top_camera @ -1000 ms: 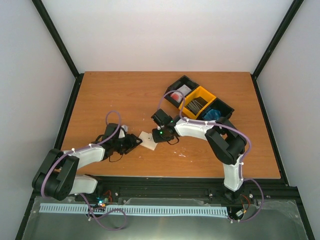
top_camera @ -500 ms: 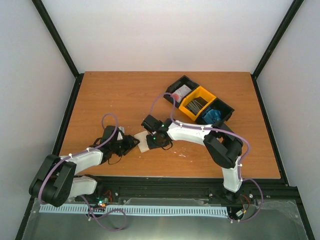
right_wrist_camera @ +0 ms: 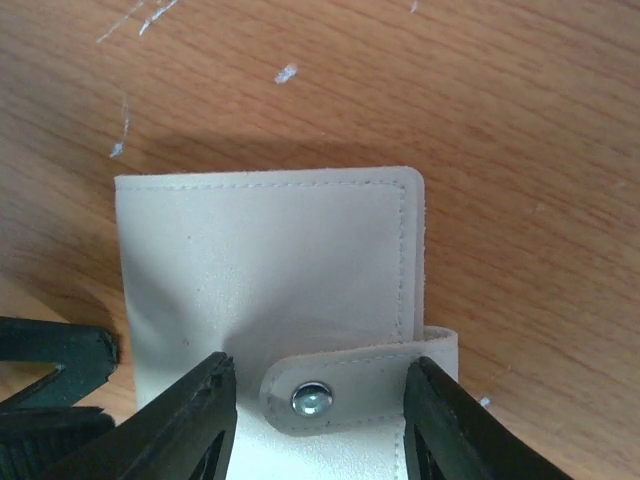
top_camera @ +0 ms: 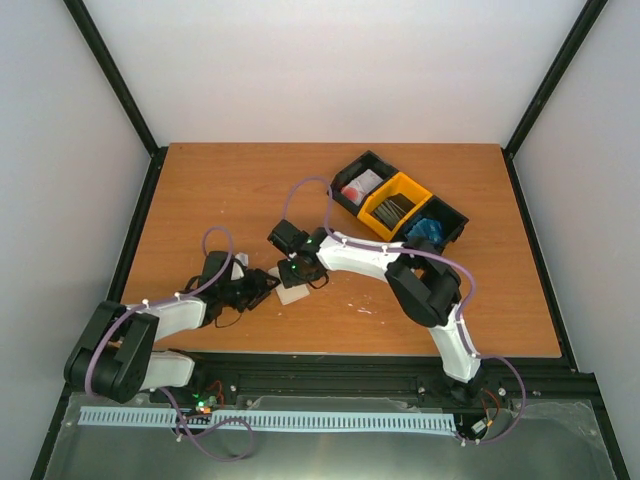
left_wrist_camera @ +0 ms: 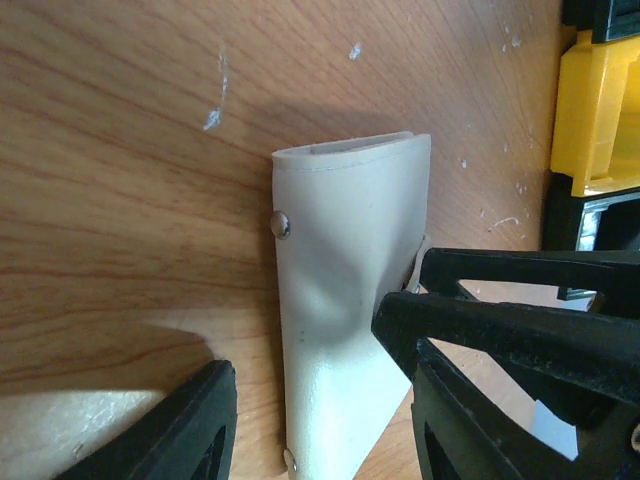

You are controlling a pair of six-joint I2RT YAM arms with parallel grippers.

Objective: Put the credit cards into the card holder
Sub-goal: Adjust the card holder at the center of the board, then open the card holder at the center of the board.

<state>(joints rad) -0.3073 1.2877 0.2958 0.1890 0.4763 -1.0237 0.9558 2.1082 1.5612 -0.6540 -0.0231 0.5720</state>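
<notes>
The card holder is lying folded shut on the table, well apart from the yellow bin and to that bin's near-left. The left gripper is sitting on the side farthest from the yellow bin with its jaws standing wide. One finger is overlapping the holder's edge nearer the bin, and the other is sitting clear of the opposite edge. The right gripper is hanging over the holder from the yellow-bin side, jaws parted and straddling the snap tab. Whether they are touching it cannot be told.
</notes>
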